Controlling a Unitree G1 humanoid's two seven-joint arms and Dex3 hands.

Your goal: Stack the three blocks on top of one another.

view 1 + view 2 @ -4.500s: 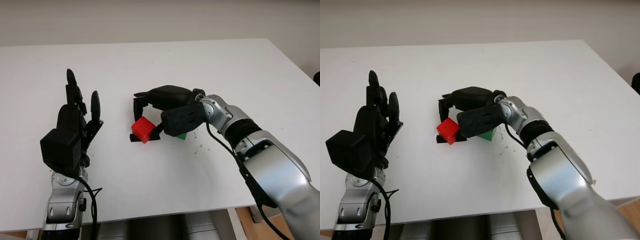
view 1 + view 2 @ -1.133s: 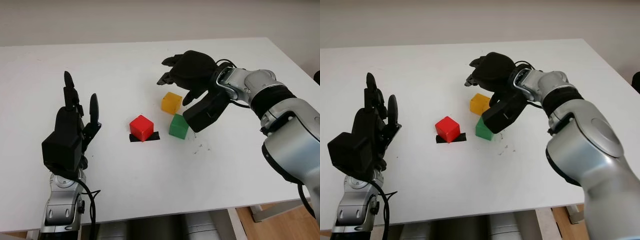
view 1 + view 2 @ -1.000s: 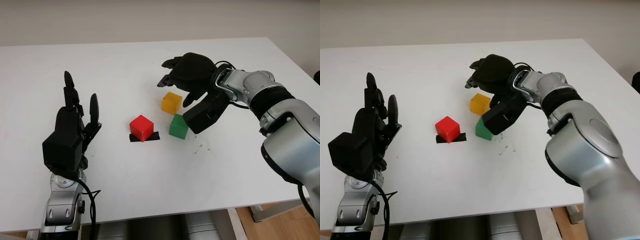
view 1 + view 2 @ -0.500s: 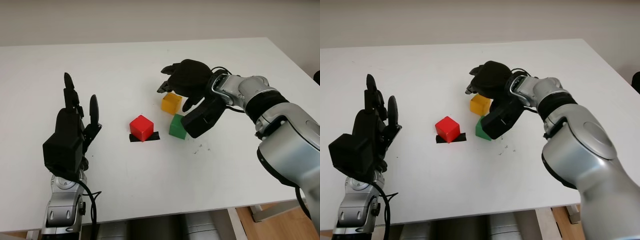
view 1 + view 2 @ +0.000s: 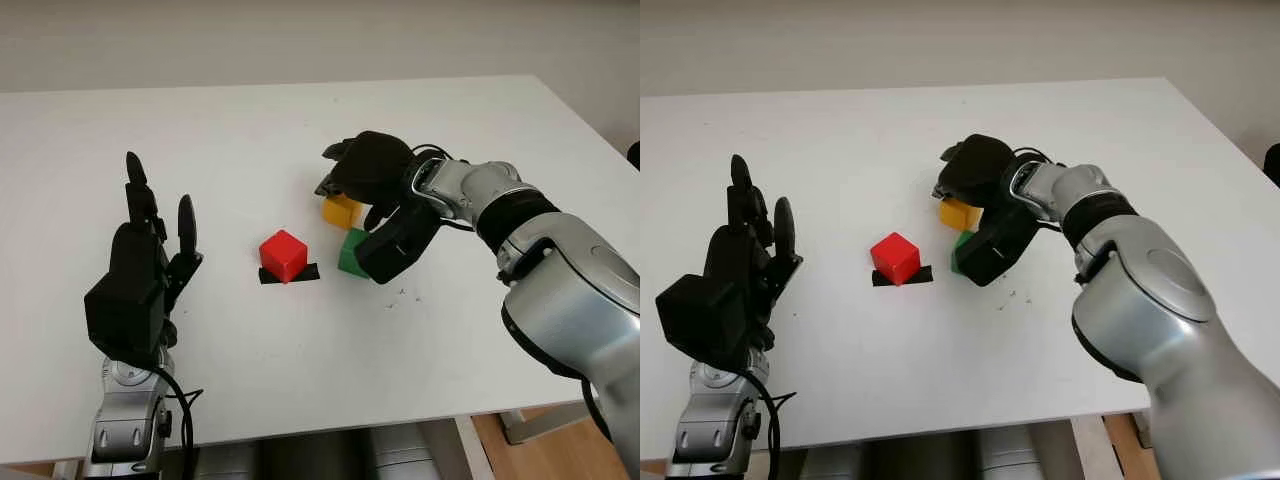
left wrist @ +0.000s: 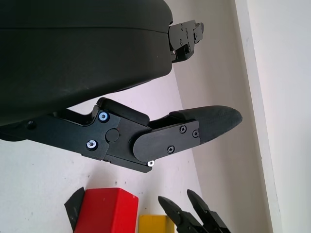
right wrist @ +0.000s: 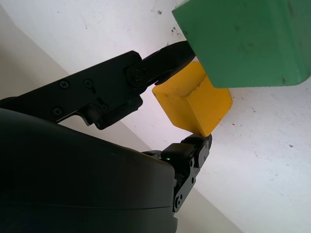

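Fingers (image 7: pixel 165 60) of the right hand (image 5: pixel 372 170) are being held open around the yellow block (image 7: pixel 194 102), at one o'clock from the red block (image 5: pixel 282 254), and, judging by the green block (image 7: pixel 248 41) beside it, a straight lift is being called for, while the left hand (image 5: pixel 135 285) is being held open at nine o'clock.

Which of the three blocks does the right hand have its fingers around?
The yellow block: the right hand brackets it, while the green and red blocks stand free.

White table (image 5: pixel 300 380), red block (image 5: pixel 282 254) on black tape (image 5: pixel 305 273), green block (image 5: pixel 351 253), yellow block (image 5: pixel 340 211)

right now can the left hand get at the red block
Probably yes. The left hand is open, off to the block's left, with bare table between it and the red block; the right hand is busy around the yellow block.
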